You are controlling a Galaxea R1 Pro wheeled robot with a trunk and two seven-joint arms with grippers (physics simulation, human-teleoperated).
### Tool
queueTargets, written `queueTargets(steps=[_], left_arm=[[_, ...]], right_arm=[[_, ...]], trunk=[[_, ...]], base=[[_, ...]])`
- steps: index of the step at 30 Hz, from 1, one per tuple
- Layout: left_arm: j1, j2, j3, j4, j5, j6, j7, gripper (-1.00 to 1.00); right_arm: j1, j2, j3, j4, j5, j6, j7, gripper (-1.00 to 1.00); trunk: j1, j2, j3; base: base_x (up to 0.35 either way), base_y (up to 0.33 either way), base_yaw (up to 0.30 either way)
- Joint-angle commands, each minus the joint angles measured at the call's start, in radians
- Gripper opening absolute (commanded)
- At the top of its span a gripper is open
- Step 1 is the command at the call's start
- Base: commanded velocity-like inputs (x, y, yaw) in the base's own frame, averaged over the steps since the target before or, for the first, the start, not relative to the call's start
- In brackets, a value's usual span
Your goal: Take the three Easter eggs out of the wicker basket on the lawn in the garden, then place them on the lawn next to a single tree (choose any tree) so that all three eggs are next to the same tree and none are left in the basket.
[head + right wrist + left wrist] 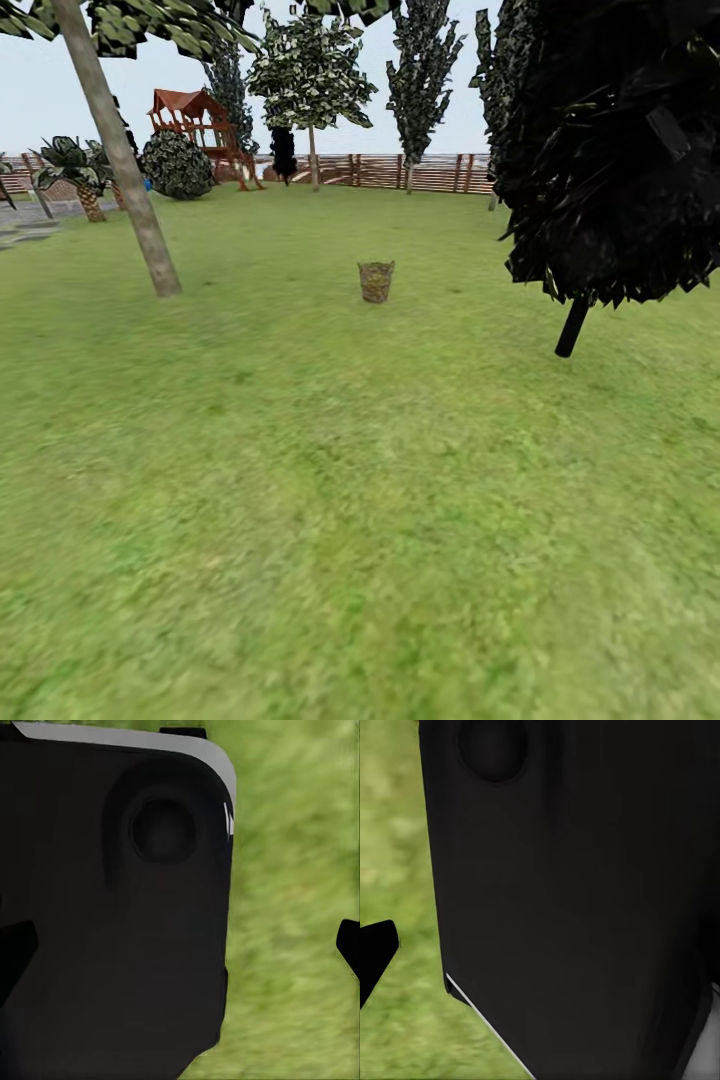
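Item: wicker basket point(376, 281), upright on the lawn point(360, 520), well ahead at twelve o'clock; contents too small to tell. Tree point(118, 150), leaning grey trunk, at ten o'clock, near the basket, so a likely drop site. Both wrist views: dark robot body over grass, arms apparently tucked for driving; gripper spread cannot be told on either arm.

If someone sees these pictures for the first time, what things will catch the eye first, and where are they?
In the head view, a small wicker basket stands alone on the wide green lawn, near the middle. A leaning grey-beige tree trunk rises to its left, and a very dark leafy tree looms at the right. Far behind, a red-roofed play structure stands before a brown wooden fence.
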Motion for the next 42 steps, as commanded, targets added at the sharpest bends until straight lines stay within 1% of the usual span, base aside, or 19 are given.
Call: queueTargets(steps=[1,6,10,16,42], left_arm=[[0.001,-0.001,0.0,-0.002,0.002,-0.001,-0.001,1.0],[0.001,0.0,0.0,-0.001,0.002,-0.001,-0.001,1.0],[0.001,0.0,0.0,-0.002,0.002,-0.001,-0.001,1.0],[0.0,0.0,0.0,-0.001,0.002,-0.001,-0.001,1.0],[0.0,0.0,0.001,-0.001,0.002,-0.001,-0.001,1.0]], right_arm=[[0.0,0.001,0.0,0.001,0.001,-0.004,0.001,1.0],[0.0,0.002,0.0,0.0,0.001,-0.005,0.001,1.0],[0.0,0.002,0.0,0.002,-0.002,-0.034,0.001,1.0],[0.0,0.002,0.0,0.002,-0.004,-0.043,0.001,1.0],[0.0,0.007,0.001,0.004,0.002,-0.044,0.001,1.0]], trunk=[[0.001,0.0,-0.001],[0.001,0.0,-0.001],[0.001,0.0,-0.001],[0.001,0.0,-0.001],[0.001,0.0,-0.001]], base=[[0.318,0.101,0.0],[0.319,0.1,-0.047],[0.319,0.1,-0.22],[0.319,0.1,-0.177],[0.319,0.1,-0.004]])
